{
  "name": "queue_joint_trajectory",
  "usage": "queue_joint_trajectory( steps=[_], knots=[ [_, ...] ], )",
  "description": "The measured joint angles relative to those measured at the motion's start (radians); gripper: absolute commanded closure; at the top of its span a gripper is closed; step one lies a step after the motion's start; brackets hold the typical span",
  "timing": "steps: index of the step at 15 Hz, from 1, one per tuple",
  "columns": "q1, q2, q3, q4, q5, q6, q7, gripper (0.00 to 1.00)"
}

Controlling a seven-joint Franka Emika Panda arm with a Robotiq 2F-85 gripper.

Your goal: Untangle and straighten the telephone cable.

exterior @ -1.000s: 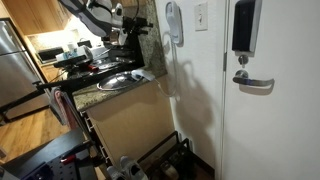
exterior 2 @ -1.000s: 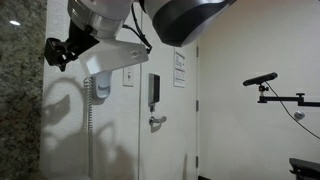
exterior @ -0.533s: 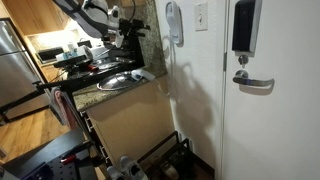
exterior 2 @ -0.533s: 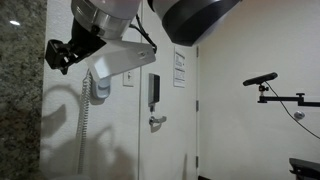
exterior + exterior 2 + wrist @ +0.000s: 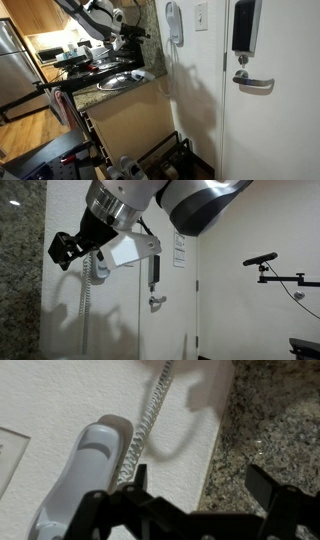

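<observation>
- Hovering by the wall [image 5: 60,400] with the gripper [image 5: 200,474] spread wide, holding nothing.
- Looking at the curly telephone cable [image 5: 150,415] hanging beside the white handset [image 5: 85,470].

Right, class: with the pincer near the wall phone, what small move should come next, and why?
Probably ease the pincer sideways and in towards the telephone cable. In the wrist view its jaws stand open on nothing, and the coiled cable beside the handset lies off to one side of the gap.

The telephone cable [image 5: 88,312] hangs below the handset [image 5: 101,269] on the wall [image 5: 240,310].
</observation>
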Motion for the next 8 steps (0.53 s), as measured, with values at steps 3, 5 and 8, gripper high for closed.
queue_joint_trajectory(
  steps=[3, 5, 8],
  knots=[
    [-0.024, 0.000, -0.005, -0.010, 0.053, 0.081, -0.062, 0.00],
    [-0.032, 0.000, -0.007, -0.018, 0.092, 0.111, -0.115, 0.00],
    [-0.038, 0.001, -0.009, -0.031, 0.149, 0.152, -0.219, 0.00]
  ],
)
